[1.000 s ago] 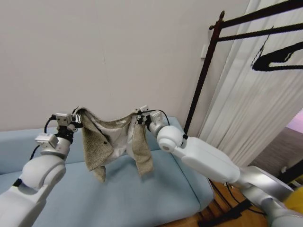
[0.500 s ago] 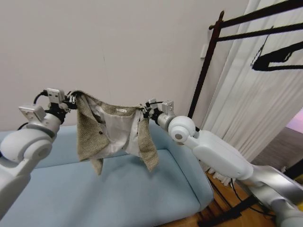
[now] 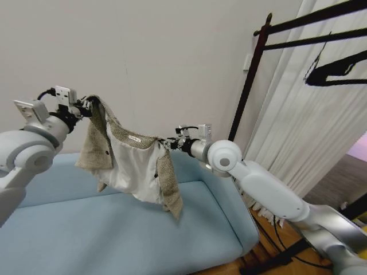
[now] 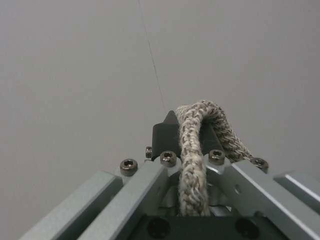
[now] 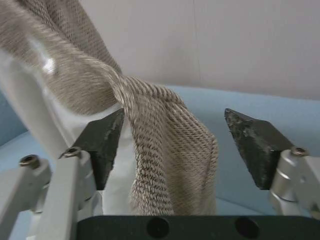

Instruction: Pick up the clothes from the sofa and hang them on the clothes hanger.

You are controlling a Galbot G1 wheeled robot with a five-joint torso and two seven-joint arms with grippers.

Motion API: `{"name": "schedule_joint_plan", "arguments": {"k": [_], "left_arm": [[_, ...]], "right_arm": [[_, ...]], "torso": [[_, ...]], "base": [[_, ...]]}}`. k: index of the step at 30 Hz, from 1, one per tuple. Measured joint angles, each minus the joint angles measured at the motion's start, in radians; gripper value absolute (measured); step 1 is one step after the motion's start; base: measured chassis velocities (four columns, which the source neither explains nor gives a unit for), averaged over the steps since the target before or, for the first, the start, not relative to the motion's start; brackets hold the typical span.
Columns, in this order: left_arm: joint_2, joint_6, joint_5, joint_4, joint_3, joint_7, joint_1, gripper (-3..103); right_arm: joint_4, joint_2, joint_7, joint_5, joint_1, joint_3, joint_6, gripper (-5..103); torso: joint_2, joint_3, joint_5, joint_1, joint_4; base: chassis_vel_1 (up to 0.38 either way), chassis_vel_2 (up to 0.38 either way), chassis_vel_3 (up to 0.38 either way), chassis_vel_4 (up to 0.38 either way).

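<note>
While the knitted cardigan (image 3: 129, 166) hangs stretched in the air above the sofa (image 3: 114, 240), clear of its cushions, the step in hand is the right gripper's release of its side while the left keeps its hold. The left gripper (image 3: 85, 107), high above the sofa's left part, has its jaws pressed together on the knit's thick edge. The left wrist view shows that cord of fabric pinched firmly between them. The right gripper (image 3: 171, 142), lower and over the sofa's right part, is letting go: its jaws stand spread, with the cloth only draped between them and leaning on one pad (image 5: 102, 145). Doing this well, I judge, means freeing the open right jaws from the fabric before they travel, otherwise that shoulder may be dragged along. The left gripper should keep holding the cardigan up, clear of the sofa. The right gripper alone should then move toward the black hanger (image 3: 338, 71) high beyond the sofa's right end, slowly enough that it doesn't knock the rack.
</note>
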Motion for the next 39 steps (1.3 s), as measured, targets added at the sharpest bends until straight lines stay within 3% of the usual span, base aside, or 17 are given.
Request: {"name": "schedule_joint_plan", "arguments": {"k": [4, 6, 9, 11, 15, 16, 20, 25, 28, 34, 38, 39], "left_arm": [[-0.005, 0.004, -0.004, 0.01, 0.037, 0.0, -0.053, 2], [-0.006, 0.005, -0.004, 0.01, 0.041, 0.0, -0.06, 2], [0.003, 0.008, -0.006, 0.001, 0.043, 0.002, -0.063, 2], [0.006, 0.009, -0.006, -0.001, 0.042, 0.003, -0.061, 2], [0.018, 0.009, -0.007, -0.013, 0.0, 0.006, 0.004, 2], [0.018, 0.009, -0.007, -0.013, 0.0, 0.006, 0.004, 2], [0.022, 0.007, 0.002, -0.021, -0.043, 0.009, 0.075, 2], [0.014, 0.001, 0.027, -0.02, -0.057, 0.015, 0.092, 2], [-0.018, -0.007, 0.058, -0.023, -0.06, 0.019, 0.11, 2], [-0.059, -0.008, 0.081, -0.034, -0.069, 0.019, 0.134, 2], [-0.091, -0.013, 0.097, -0.037, -0.087, 0.021, 0.155, 2], [-0.104, -0.017, 0.103, -0.043, -0.096, 0.022, 0.171, 2]], "right_arm": [[0.025, -0.04, -0.021, 0.001, -0.018, -0.003, -0.01, 85], [0.029, -0.04, -0.015, -0.011, -0.02, -0.002, -0.001, 85], [0.034, -0.025, 0.06, -0.056, 0.006, 0.007, 0.023, 99], [0.035, -0.018, 0.096, -0.067, 0.022, 0.009, 0.025, 100], [0.019, 0.026, 0.328, -0.088, 0.137, 0.016, 0.028, 100], [0.019, 0.026, 0.328, -0.088, 0.137, 0.016, 0.028, 100], [-0.045, 0.045, 0.458, -0.061, 0.242, 0.01, 0.04, 100], [-0.106, 0.041, 0.525, -0.052, 0.313, -0.013, 0.047, 100], [-0.214, 0.023, 0.561, -0.061, 0.443, -0.064, 0.051, 100], [-0.383, 0.026, 0.565, -0.092, 0.64, -0.16, 0.051, 100], [-0.528, 0.068, 0.65, -0.06, 0.81, -0.257, 0.041, 100], [-0.559, 0.078, 0.705, -0.019, 0.867, -0.29, 0.038, 100]], "torso": [[0.0, 0.0, 0.0, 0.0, -0.0002], [0.0, 0.0, 0.0001, 0.0, -0.0003], [0.0, 0.0, 0.0002, 0.0, 0.0], [0.0, 0.0, 0.0001, 0.0, 0.0], [0.0, 0.0, -0.0001, 0.0, 0.0004], [0.0, 0.0, -0.0001, 0.0, 0.0004], [0.0, 0.0, -0.0003, 0.0, 0.0001], [0.0, 0.0, 0.0002, 0.0, 0.0001], [0.0, 0.0, 0.0, 0.0, -0.0001], [0.0, 0.0, 0.0001, 0.0, -0.0003], [0.0, 0.0, -0.0001, 0.0, 0.0], [0.0, 0.0, -0.0003, 0.0, 0.0007]], "base": [[0.0, 0.0, 0.0, 0.0], [0.0, 0.0, 0.0, 0.0], [0.0, 0.0, 0.0, 0.0], [0.0, 0.0, 0.0, 0.0], [0.0, 0.0, 0.0, 0.0], [0.0, 0.0, 0.0, 0.0], [0.0, 0.0, 0.0, 0.0], [0.0, 0.0, 0.0, 0.0], [0.0, 0.0, 0.0, 0.0], [0.0, 0.0, 0.0, 0.0], [0.0, 0.0, 0.0, 0.0], [0.0, 0.0, 0.0, 0.0]]}}
